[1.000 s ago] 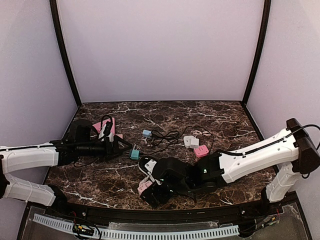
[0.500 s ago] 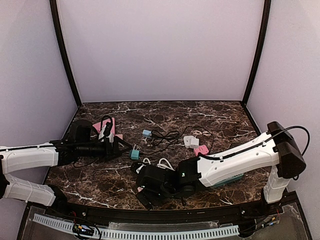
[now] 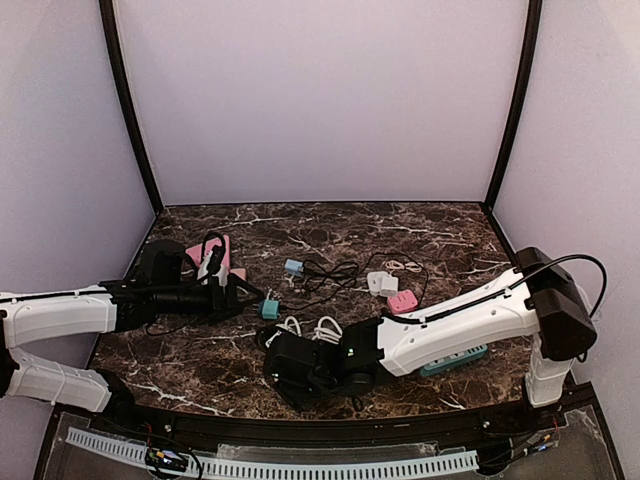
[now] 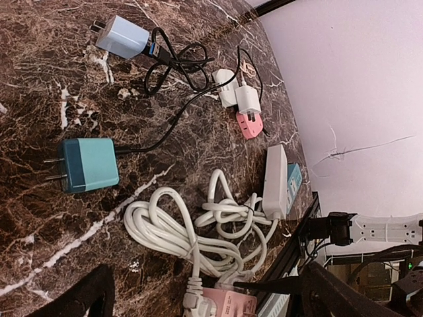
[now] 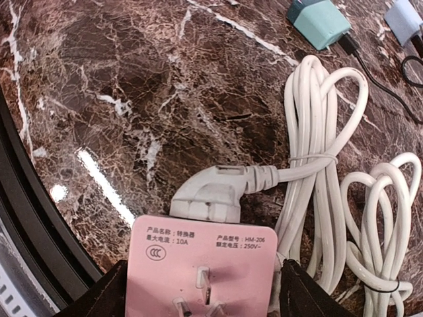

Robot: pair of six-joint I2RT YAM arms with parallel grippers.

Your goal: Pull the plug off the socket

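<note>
A pink socket block (image 5: 205, 264) lies near the table's front edge with a white angled plug (image 5: 211, 195) pushed into its far side. The plug's white cable (image 5: 324, 165) runs off in tied coils. My right gripper (image 5: 205, 285) straddles the block, a black finger against each side, shut on it; from above it (image 3: 290, 375) covers the block. The left wrist view shows the same socket (image 4: 228, 305) and plug (image 4: 192, 298) at the bottom edge. My left gripper (image 3: 240, 295) hovers open at the left, just short of a teal charger (image 3: 269, 309), holding nothing.
A white and teal power strip (image 3: 455, 360) lies under the right arm. At mid table are a light blue charger (image 3: 293, 267) with black cable, white chargers (image 3: 381, 283) and a small pink adapter (image 3: 403, 301). A pink item (image 3: 205, 255) sits back left. The black front rail (image 3: 200, 425) is close.
My right arm has slid left along the front edge and its jaws have narrowed onto the pink socket. The white cable coils are now uncovered. The left arm has stayed put.
</note>
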